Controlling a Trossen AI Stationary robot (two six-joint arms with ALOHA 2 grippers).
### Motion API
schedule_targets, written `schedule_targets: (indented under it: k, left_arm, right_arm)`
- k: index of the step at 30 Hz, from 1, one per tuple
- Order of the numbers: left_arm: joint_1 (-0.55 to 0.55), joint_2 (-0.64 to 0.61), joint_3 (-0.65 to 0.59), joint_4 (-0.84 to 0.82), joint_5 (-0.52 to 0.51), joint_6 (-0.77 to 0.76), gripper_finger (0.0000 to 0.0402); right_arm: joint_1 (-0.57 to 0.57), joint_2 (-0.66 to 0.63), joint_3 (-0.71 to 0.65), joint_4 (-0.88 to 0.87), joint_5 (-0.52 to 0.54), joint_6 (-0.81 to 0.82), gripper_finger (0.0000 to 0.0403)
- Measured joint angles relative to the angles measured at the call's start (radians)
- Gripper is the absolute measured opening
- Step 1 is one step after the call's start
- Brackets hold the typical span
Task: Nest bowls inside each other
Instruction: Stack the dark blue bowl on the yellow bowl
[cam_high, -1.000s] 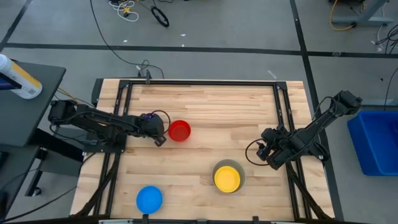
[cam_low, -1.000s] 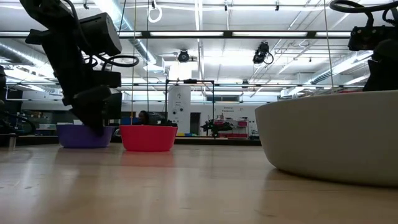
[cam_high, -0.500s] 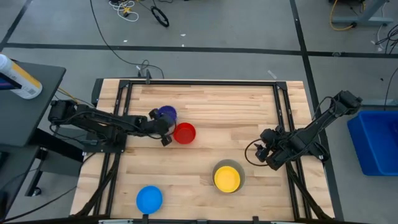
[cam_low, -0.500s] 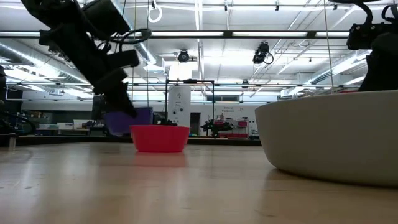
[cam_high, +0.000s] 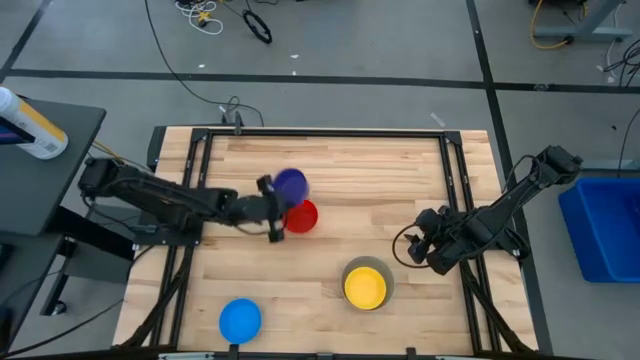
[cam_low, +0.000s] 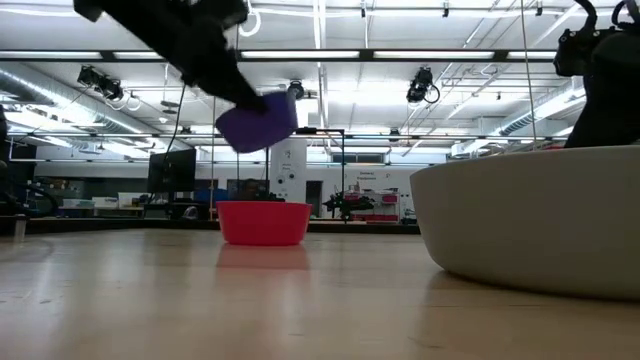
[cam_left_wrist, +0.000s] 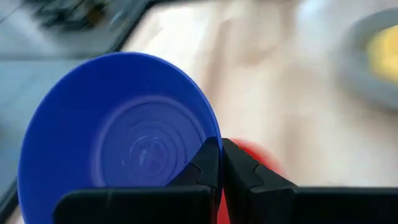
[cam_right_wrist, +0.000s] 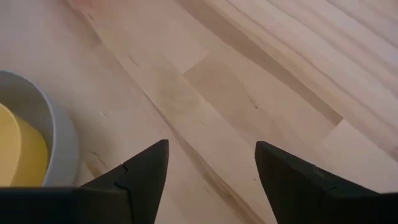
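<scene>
My left gripper (cam_high: 272, 208) is shut on the dark blue-purple bowl (cam_high: 290, 184), which is lifted above the table next to the red bowl (cam_high: 302, 216). The red bowl rests on its base on the table. The yellow bowl (cam_high: 365, 287) sits inside the grey bowl (cam_high: 384, 270) near the front. The bright blue bowl (cam_high: 240, 320) stands on the table at the front left. My right gripper (cam_high: 428, 245) waits open at the right, above bare wood. My left gripper pinches the rim (cam_left_wrist: 211, 144) of the dark blue-purple bowl, one finger inside the bowl and one outside. The fingers come from the table's left, slanting down. The bowl is lifted clear and tilted, above the red bowl's rim (cam_low: 262, 206).
Black rails (cam_high: 195, 180) run along the left and right sides of the wooden table (cam_high: 340, 160). Bare wood lies at the middle and far side. A blue bin (cam_high: 605, 225) stands beyond the right edge.
My left gripper has shut on the dark blue-purple bowl's rim, risen and swung toward the table's right with a roll of the wrist. The bowl has come off the table and tipped. The red bowl has slid a little to the right.
</scene>
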Motion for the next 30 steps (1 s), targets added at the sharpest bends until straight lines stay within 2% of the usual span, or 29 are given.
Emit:
schedule_targets:
  k: [4,7,11,14,19,26,30]
  left_arm:
    - [-0.104,0.062,0.022,0.128,0.050,0.047,0.0006]
    - [-0.150,0.175,0.082,0.195,0.125,0.075,0.0006]
    - [-0.175,0.365,0.235,0.151,0.165,0.124,0.0006]
    - [-0.186,0.478,0.369,0.064,0.171,0.159,0.0006]
    - [-0.191,0.575,0.510,-0.007,0.189,0.200,0.0006]
    - [-0.192,0.588,0.534,-0.021,0.197,0.185,0.0006]
    - [-0.192,0.588,0.534,-0.015,0.197,0.177,0.0006]
  right_arm:
    - [0.000,0.000,0.000,-0.009,0.003,-0.020,0.0237]
    - [0.001,0.000,0.000,-0.027,0.041,0.008,0.0232]
    - [0.030,-0.020,0.000,-0.074,0.129,0.048,0.0227]
    - [0.100,-0.074,0.000,-0.071,0.196,0.039,0.0224]
    - [0.344,-0.232,0.000,-0.051,0.390,-0.068,0.0220]
    - [0.804,-0.404,-0.044,-0.032,0.698,-0.200,0.0226]
    - [1.031,-0.430,-0.147,0.102,0.885,-0.231,0.0231]
